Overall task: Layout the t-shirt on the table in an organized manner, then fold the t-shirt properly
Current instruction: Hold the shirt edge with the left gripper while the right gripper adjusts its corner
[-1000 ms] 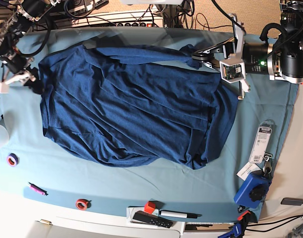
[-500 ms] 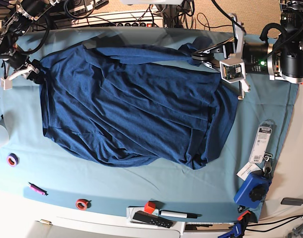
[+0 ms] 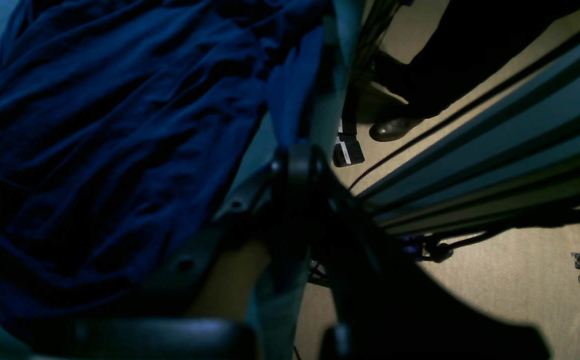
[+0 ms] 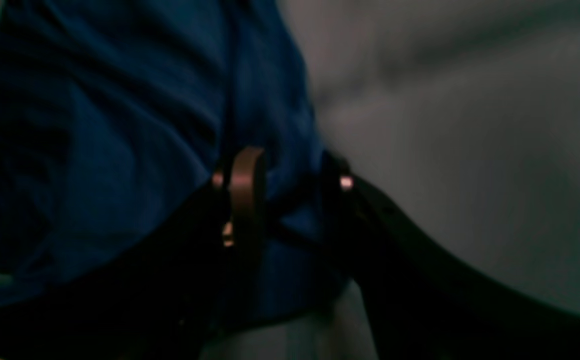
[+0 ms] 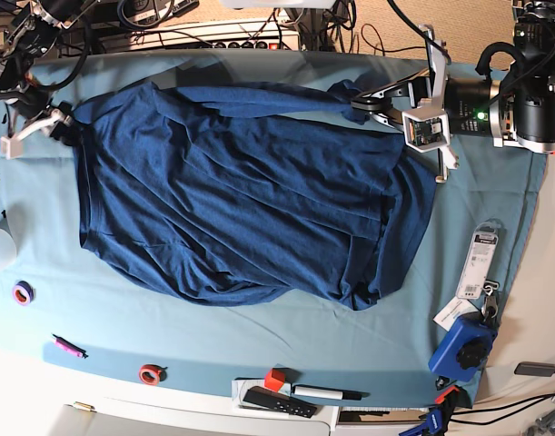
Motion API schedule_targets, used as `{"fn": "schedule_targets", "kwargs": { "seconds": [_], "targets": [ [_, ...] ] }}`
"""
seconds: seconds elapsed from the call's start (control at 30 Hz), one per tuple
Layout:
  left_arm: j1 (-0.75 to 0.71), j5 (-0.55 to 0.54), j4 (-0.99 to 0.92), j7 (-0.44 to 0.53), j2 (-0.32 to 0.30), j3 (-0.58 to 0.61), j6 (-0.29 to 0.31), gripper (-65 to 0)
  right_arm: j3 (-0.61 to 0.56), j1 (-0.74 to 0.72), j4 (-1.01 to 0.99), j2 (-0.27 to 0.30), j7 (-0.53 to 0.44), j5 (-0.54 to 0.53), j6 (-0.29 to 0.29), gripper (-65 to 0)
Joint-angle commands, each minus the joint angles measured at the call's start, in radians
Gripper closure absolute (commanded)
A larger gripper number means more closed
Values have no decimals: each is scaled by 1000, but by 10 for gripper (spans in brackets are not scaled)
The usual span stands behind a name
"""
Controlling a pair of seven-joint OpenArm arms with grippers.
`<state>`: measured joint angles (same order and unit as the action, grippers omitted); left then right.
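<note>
A dark blue t-shirt point(image 5: 241, 200) lies rumpled across the teal desk point(image 5: 259, 345). The left claw point(image 5: 361, 106) is clamped on its far edge; the right claw point(image 5: 66, 134) is part open near its opposite corner. Soft, light fabric, likely best gripped at hems and corners.

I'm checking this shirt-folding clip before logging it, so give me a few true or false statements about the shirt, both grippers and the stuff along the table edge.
1. The t-shirt is already folded into a neat square. False: it lies spread out and wrinkled on the table.
2. The left gripper is shut on the shirt. True.
3. The right gripper hangs clear of the shirt. True: it holds no shirt fabric yet.
4. A purple tape roll lies on the table. True.
</note>
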<state>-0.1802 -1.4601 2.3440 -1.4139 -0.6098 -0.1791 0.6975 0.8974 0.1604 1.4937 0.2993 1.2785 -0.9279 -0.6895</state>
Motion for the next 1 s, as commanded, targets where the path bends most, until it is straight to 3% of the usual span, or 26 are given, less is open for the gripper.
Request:
{"fn": "schedule_targets", "kwargs": {
  "seconds": [0.0, 0.17, 0.27, 0.33, 0.5, 0.63, 0.73, 0.97],
  "targets": [
    [6, -23, 12, 18, -11, -7, 1, 0, 5, -8, 44, 25, -21, -25, -9, -191],
    [6, -23, 12, 18, -11, -7, 1, 0, -10, -5, 156, 28, 37, -13, -9, -192],
    [6, -23, 12, 18, -11, -7, 1, 0, -47, 12, 164, 27, 60, 16, -9, -295],
    [6, -23, 12, 18, -11, -7, 1, 0, -88, 37, 164, 27, 58, 64, -9, -310],
    [6, -23, 12, 18, -11, -7, 1, 0, -193, 101, 164, 27, -38, 167, -9, -310],
    [6, -23, 12, 18, -11, -7, 1, 0, -245, 116, 164, 27, -159, 315, -9, -310],
    [6, -23, 12, 18, -11, -7, 1, 0, -249, 116, 164, 28, -213, 389, 24, -310],
    [6, -23, 12, 18, -11, -7, 1, 0, -249, 116, 164, 28, -261, 414, 99, -310]
  ]
}}
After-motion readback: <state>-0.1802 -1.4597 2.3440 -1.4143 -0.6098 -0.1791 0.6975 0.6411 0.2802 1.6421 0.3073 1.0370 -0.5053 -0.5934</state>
